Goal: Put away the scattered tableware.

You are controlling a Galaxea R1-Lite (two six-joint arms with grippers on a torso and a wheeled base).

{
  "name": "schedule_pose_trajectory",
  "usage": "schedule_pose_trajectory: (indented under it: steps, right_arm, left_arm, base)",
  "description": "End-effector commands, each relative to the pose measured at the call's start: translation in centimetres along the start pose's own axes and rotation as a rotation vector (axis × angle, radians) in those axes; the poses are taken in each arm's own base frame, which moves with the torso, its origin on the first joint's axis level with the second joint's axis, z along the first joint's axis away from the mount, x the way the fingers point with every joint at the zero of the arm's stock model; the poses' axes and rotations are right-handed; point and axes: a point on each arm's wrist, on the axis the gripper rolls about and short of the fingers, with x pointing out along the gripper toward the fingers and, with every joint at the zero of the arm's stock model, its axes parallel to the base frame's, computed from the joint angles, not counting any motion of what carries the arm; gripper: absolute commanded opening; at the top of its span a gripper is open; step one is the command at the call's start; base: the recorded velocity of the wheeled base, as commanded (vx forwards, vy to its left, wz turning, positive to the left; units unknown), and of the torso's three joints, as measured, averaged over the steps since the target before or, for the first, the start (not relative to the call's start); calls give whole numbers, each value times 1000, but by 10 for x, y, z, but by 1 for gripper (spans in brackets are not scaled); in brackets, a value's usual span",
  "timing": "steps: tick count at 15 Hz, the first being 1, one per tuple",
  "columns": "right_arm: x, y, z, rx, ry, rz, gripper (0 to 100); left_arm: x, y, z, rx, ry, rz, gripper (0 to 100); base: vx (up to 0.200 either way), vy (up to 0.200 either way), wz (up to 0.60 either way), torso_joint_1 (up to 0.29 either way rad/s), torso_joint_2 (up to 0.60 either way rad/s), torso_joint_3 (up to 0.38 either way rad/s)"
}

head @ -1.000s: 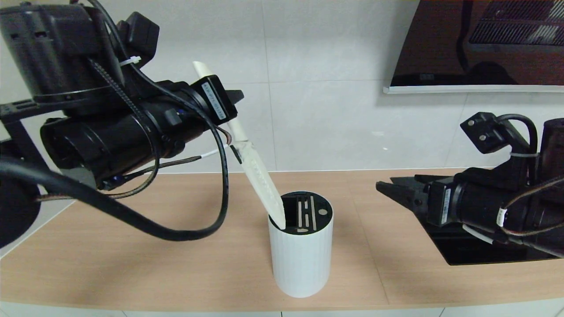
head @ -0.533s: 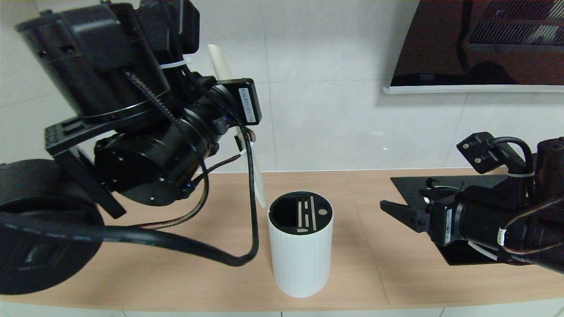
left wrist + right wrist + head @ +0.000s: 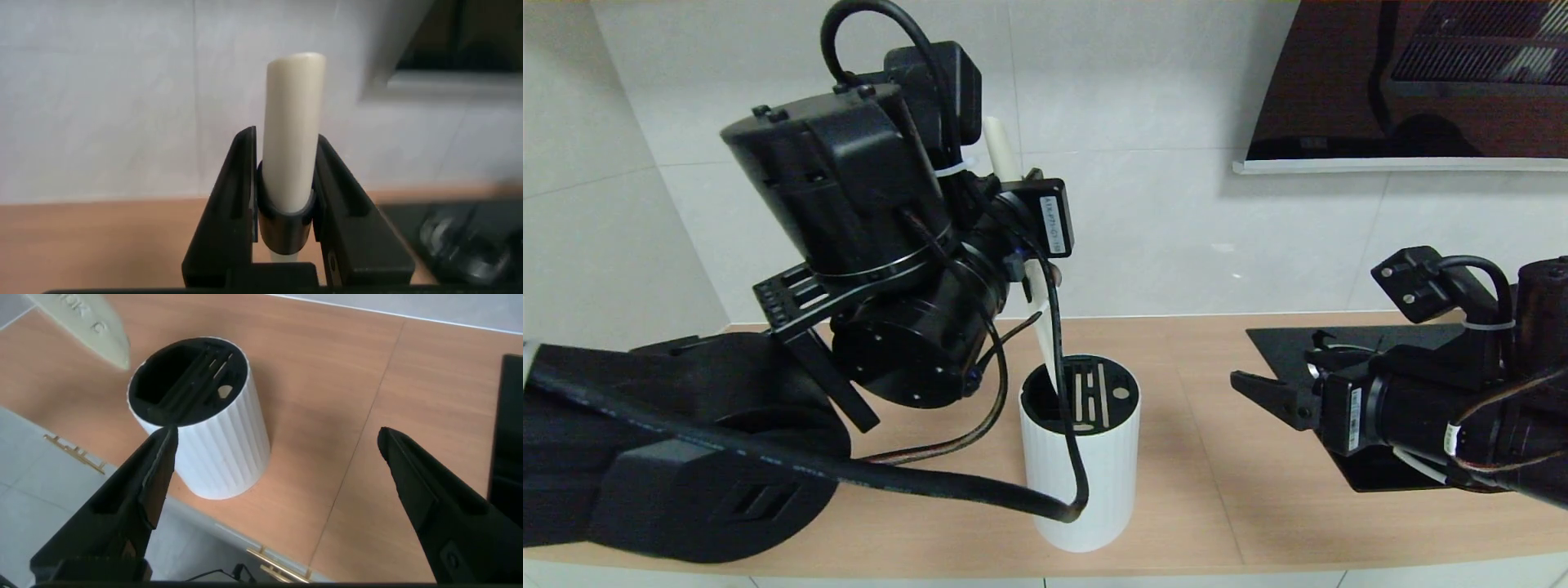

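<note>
Left tool [image 3: 284, 147] clamps knife [image 3: 292, 98] handle; blade tip seemingly just over holder [image 3: 1082, 482]

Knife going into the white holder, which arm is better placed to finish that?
Left. The left gripper is shut on the knife handle, with the blade pointing down close above the holder. The right gripper is open and empty, off to the side over the counter.

The left arm [image 3: 849, 245] enters from 8 o'clock and bends up to centre, the left hand [image 3: 286, 188] clamped on a cream knife handle [image 3: 292, 122] pointing to 12 o'clock, while the right arm [image 3: 1437, 400] lies level at 3 o'clock, the right hand [image 3: 276, 439] with fingers spread wide, aimed toward 9 o'clock.
</note>
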Motion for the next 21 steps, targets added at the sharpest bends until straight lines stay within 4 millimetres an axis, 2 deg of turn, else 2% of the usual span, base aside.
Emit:
schedule_pose_trajectory:
  steps: [1,18,21]
  right_arm:
    - [1,0,-1,-1,4,0,100]
    - [1,0,-3,-2,14,0,100]
    - [1,0,-4,-2,17,-1,100]
  left_arm:
    - [4,-2,-11,15,21,3,0]
    - [20,-6,-46,40,85,23,0]
    - [24,-9,-59,54,104,28,0]
  base:
    - [0,0,0,0,0,0]
    - [0,0,0,0,0,0]
    - [0,0,0,0,0,0]
